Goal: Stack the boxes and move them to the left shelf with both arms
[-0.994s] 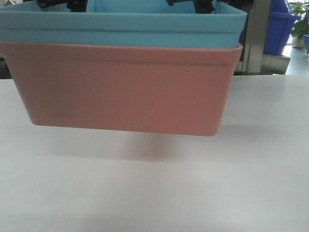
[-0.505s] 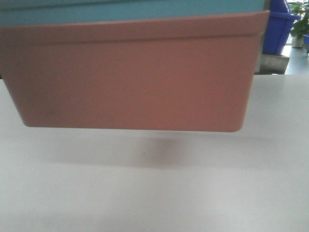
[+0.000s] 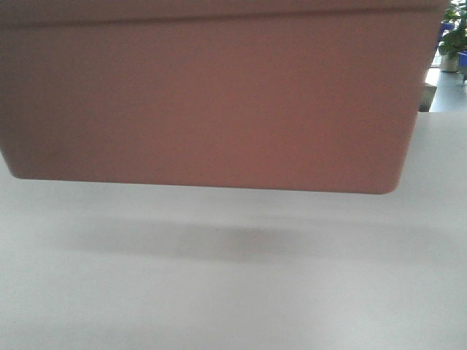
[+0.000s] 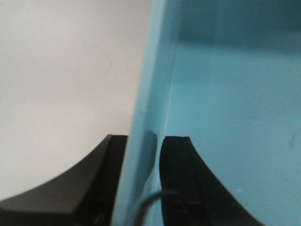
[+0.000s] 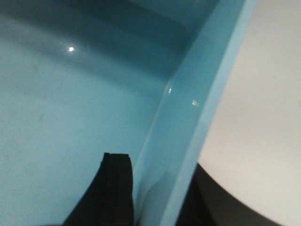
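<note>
Left gripper point(image 4: 143, 141): shut on a wall of the blue bin point(image 4: 225, 117), with one finger outside and one inside.
Blue bin: gripped at two walls, with the table point(image 4: 61, 70) seen beyond each.
Pink bin point(image 3: 219, 95): raised clear of the table, its shadow cast beneath.
Right gripper point(image 5: 157, 181): clamped likewise across the blue bin's wall.

The white table point(image 3: 233, 292) is flat and smooth. A soft gray shadow point(image 3: 233, 240) lies on it. The pink box point(image 3: 211, 102) hangs just above the table and does not touch it.
</note>
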Tool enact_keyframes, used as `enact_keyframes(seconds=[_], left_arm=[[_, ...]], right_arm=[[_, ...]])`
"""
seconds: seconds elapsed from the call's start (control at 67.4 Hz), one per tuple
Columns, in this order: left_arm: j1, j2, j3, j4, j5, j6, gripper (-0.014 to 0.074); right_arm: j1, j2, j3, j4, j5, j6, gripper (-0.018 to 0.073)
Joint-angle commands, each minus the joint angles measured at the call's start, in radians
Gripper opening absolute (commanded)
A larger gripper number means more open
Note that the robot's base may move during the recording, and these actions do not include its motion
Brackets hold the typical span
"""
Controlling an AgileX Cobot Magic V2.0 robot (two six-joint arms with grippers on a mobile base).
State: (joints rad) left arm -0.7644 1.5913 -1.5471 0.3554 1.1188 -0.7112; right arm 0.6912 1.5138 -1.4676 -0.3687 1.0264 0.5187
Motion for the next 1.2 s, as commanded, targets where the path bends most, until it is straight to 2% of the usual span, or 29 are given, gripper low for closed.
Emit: enact_keyframes(seconds=[0.0,0.119,0.49,1.187], left_arm=[[-0.059,-0.075,-0.048,-0.045,-0.176,-0.015,-0.0003],[-0.068,-0.078,-0.048,0.009,-0.197,-0.065,-0.0003],[-0.068,-0.035,-0.048,0.041,-0.244,-0.066,-0.0003],[-0.068,0.001,-0.048,0.048,-0.256,-0.062,-0.0003]], right_arm=[[0.047,-0.043,-0.027,0.022,-0.220,-0.006,0.0036],[0.068,-0.042,-0.027,0.014,-0.245,0.002,0.0036],[0.073,-0.041,-0.027,0.012,-0.290,0.006,0.0036],[0.071,-0.031,-0.027,0.010,-0.213,0.006,0.0036]])
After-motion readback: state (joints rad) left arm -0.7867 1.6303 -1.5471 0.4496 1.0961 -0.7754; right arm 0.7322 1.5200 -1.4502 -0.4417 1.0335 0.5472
